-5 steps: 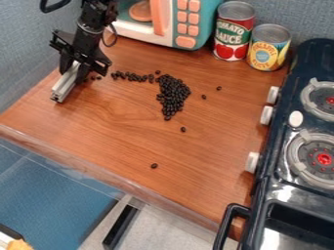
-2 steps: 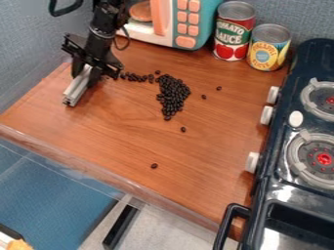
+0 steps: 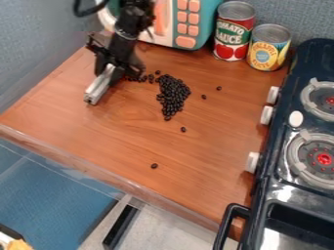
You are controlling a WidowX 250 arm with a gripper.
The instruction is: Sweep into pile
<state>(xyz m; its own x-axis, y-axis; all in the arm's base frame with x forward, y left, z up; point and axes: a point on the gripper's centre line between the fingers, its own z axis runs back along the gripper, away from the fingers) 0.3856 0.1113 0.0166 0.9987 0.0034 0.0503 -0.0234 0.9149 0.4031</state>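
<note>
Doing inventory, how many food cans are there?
2: a tall red metal can by the teal toy microwave, and a shorter yellow metal can, nearer the black stove.

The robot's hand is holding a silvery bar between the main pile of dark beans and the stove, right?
Not quite: the robot's hand is holding the silvery bar, but on the other side of the main pile of dark beans, the side away from the stove. The camera view shows it.

Bright, diffuse light covers the wooden counter (image 3: 124, 141) at centre, with soft, faint shadows; white glare glints off the glossy toy stove (image 3: 281, 194) at lower right.
</note>
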